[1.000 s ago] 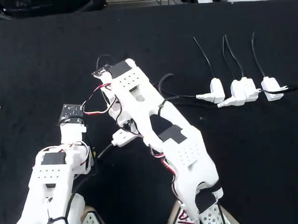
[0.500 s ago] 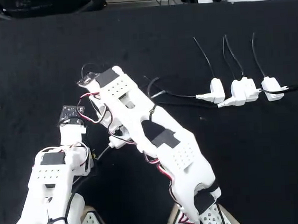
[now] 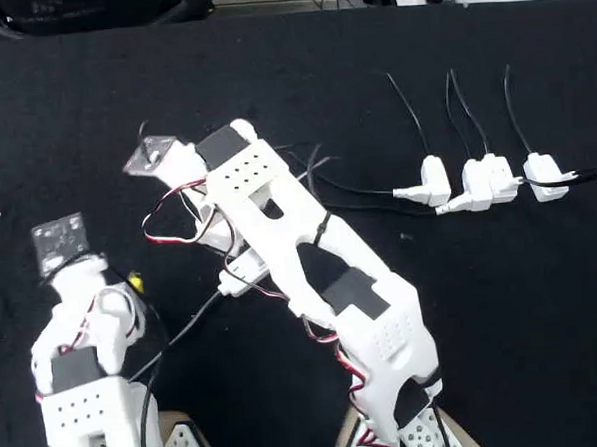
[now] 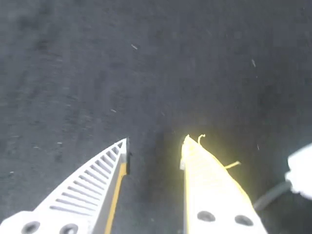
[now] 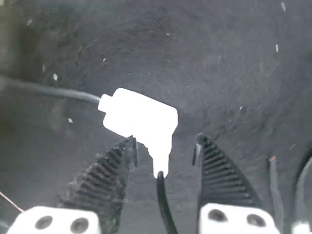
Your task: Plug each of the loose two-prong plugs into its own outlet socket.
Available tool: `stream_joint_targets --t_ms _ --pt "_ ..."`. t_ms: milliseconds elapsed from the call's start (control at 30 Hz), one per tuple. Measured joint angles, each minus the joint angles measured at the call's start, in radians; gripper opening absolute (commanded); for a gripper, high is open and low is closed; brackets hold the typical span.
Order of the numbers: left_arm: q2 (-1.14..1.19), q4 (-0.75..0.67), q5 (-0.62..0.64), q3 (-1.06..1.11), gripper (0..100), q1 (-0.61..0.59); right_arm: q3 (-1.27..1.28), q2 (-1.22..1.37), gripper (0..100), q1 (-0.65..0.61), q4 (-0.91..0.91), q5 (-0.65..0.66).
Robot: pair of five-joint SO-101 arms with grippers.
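Right wrist view: white plug [image 5: 139,117] (corded) lies on surface [image 5: 234,58], partly between wide fingers of right gripper [image 5: 165,140]; left gripper [image 4: 155,141] fingers likewise apart.

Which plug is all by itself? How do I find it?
On the black table, find the longer white arm stretching across the middle. Tucked against it, on the side facing the other arm, lies a white plug with a black cord. It sits alone; the other white plugs line up together.

White plug [image 5: 139,119] (corded), lying loose
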Motion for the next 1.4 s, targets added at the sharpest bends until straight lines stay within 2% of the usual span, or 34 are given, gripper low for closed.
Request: stream_joint_targets --t_ms 133,267,400,667,833,1233,1333,1400 --pt "-0.201 0.068 0.012 0.035 19 -0.038 0.006 -0.028 20.4 0.0 0.0 0.212" --pt "-0.358 0.129 0.012 0.052 19 -0.072 0.109 -0.092 26.7 -0.041 0.002 0.341" --pt "-0.354 0.13 0.015 0.052 19 -0.095 0.284 -0.18 26.8 -0.08 -0.049 0.42" --pt "-0.354 0.13 0.02 0.052 19 -0.097 0.683 -0.339 26.8 -0.087 -0.299 0.585" --pt "-0.354 0.13 0.02 0.052 19 -0.097 0.795 -0.377 26.8 -0.087 -0.45 0.62" --pt "-0.354 0.13 0.02 0.052 19 -0.097 0.806 -0.331 26.7 -0.087 -0.531 0.644" --pt "-0.354 0.13 0.02 0.052 19 -0.097 0.801 -0.299 21.5 -0.087 -0.539 0.666" --pt "-0.354 0.13 0.02 0.052 19 -0.097 0.804 -0.288 12.1 -0.087 -0.537 0.669"
